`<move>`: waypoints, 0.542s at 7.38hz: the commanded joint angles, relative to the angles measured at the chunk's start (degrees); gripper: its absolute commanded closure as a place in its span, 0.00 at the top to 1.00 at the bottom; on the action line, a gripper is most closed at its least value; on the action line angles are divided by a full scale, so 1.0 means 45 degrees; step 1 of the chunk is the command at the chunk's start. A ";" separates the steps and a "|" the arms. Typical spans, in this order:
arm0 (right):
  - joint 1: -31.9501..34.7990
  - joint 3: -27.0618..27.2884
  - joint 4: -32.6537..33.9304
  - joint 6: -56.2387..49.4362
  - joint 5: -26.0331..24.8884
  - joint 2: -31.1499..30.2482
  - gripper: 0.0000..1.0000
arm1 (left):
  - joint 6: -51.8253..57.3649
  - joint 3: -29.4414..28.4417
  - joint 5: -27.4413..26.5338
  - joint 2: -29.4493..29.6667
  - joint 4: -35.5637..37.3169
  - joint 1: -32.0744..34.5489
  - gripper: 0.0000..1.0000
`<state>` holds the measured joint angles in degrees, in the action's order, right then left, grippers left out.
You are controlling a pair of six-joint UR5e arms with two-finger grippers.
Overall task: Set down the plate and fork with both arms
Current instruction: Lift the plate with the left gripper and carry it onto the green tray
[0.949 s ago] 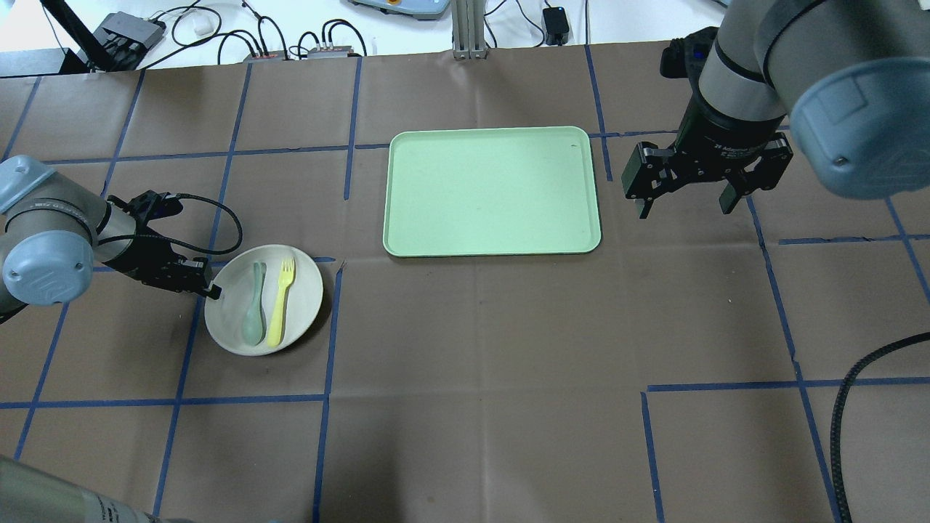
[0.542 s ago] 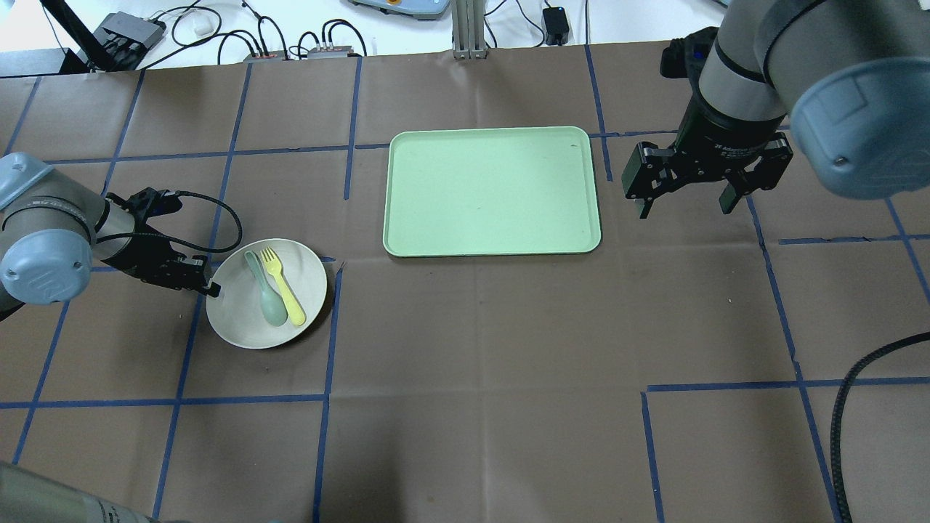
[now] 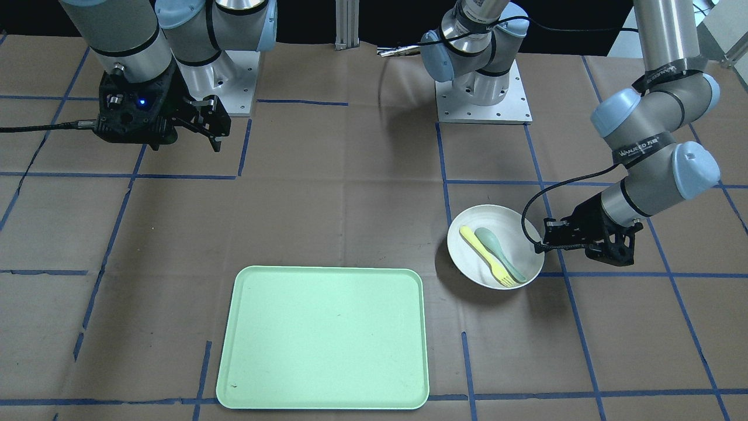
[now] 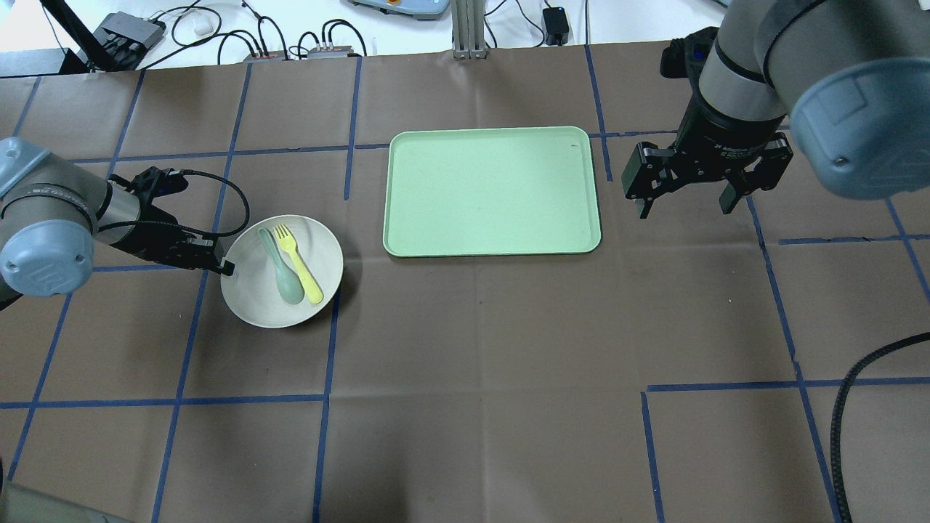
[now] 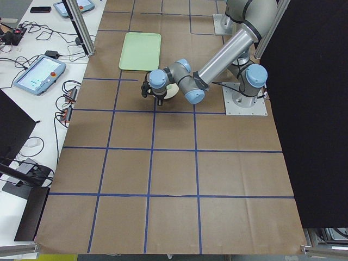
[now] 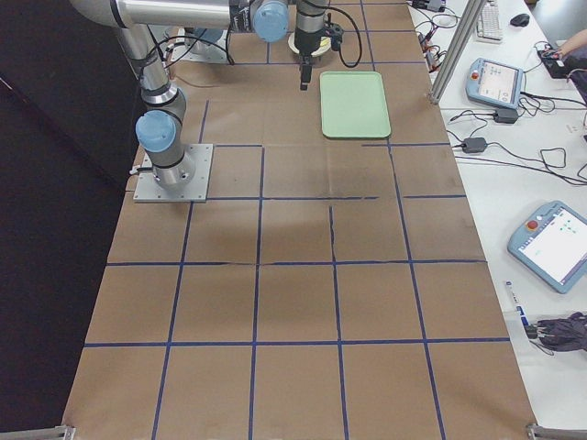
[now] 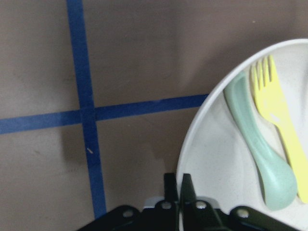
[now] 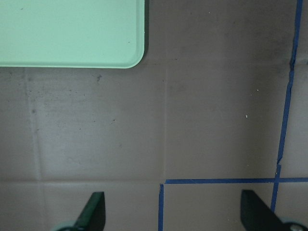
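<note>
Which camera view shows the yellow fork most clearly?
The left wrist-mounted view: the fork is close and its tines are distinct, though the handle's end is cut off. The overhead and front-facing views show it whole but small, in the plate. In the side views it is too small to tell; the right wrist-mounted view lacks it.

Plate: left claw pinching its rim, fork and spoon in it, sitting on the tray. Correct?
No. The plate is beside the tray, not on it; the overhead view shows it. Left claw on its rim, fork and spoon inside: correct.
</note>
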<state>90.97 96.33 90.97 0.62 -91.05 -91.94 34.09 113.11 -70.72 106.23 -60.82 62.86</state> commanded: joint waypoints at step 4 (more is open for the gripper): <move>0.0000 0.0000 0.0000 0.0019 0.0000 0.0000 1.00 | -0.2242 -0.3251 0.0872 0.1735 -0.0001 0.3953 0.00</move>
<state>90.97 96.33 90.97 0.66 -91.06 -91.93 25.66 103.45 -67.11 110.02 -60.82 76.43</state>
